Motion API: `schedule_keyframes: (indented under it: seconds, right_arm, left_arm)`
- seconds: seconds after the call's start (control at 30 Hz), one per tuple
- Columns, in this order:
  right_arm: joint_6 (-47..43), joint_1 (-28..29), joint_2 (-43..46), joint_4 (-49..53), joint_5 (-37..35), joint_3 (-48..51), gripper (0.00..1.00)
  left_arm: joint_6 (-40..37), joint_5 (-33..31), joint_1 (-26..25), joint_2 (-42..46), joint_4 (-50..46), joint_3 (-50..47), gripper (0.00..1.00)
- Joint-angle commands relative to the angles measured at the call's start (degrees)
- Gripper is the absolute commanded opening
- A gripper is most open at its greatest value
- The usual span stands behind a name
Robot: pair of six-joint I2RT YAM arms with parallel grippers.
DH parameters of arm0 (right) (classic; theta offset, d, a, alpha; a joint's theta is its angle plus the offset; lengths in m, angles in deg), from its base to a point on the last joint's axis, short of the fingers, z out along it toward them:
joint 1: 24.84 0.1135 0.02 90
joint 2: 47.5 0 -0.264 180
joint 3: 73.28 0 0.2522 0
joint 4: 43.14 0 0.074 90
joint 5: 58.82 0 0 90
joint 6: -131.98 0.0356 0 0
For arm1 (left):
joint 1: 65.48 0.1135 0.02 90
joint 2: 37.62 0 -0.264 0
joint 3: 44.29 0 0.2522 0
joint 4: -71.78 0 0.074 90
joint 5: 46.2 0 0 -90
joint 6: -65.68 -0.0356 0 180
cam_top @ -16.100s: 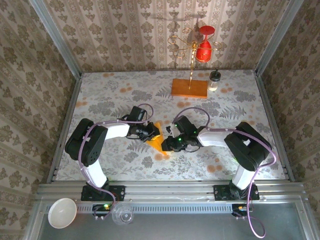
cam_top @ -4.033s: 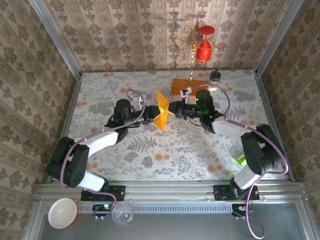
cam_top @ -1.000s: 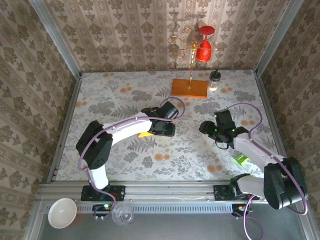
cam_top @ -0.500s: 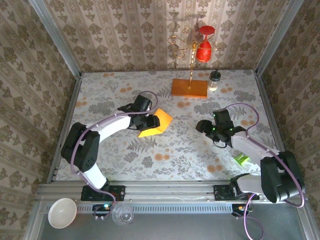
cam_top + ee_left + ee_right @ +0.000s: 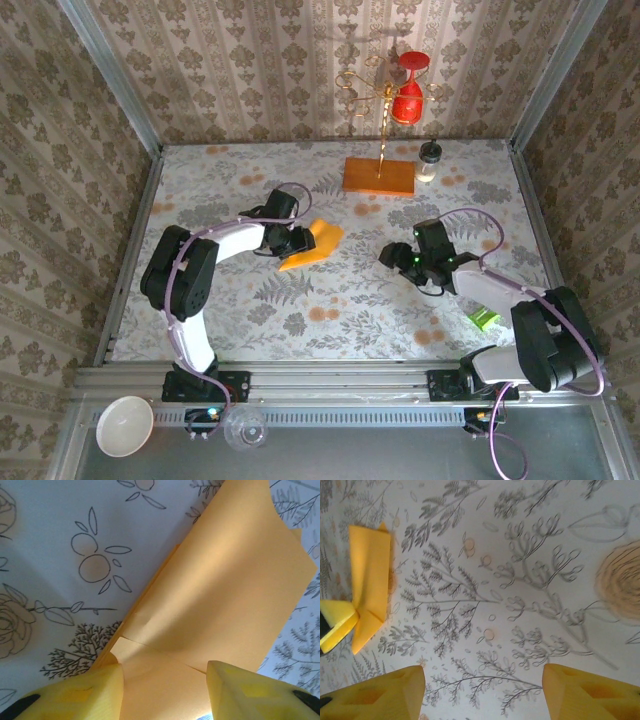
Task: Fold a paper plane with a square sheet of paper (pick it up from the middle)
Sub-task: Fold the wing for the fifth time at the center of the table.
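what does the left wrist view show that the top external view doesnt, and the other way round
The left wrist view adds close detail of the folded paper: its layered flaps and creases, and its near end lying between the spread fingers of the left pincer. The top external view adds the right pincer, open, plus the wooden block with its wire stand, a red glass hung on it, and a small bottle. Both share the folded paper, the left pincer at it, and the floral table cloth.
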Motion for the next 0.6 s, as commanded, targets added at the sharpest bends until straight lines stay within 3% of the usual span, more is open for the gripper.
schedule_keyframes:
  seconds: [0.0,0.37,0.57]
  right_arm:
    - [6.0,2.1,-1.4,-2.1,2.2,-1.4,0.65]
    - [18.7,11.1,-9.9,-8.0,1.5,-4.6,0.57]
    - [19.8,11.5,-14.9,-10.4,1.6,-6.6,0.46]
  left_arm:
    - [6.2,3.5,-0.3,-0.4,2.7,-2.8,0.48]
    - [24.3,5.4,-6.8,3.6,12.1,-11.9,0.35]
    - [26.8,3.9,-7.4,5.6,12.8,-15.1,0.31]
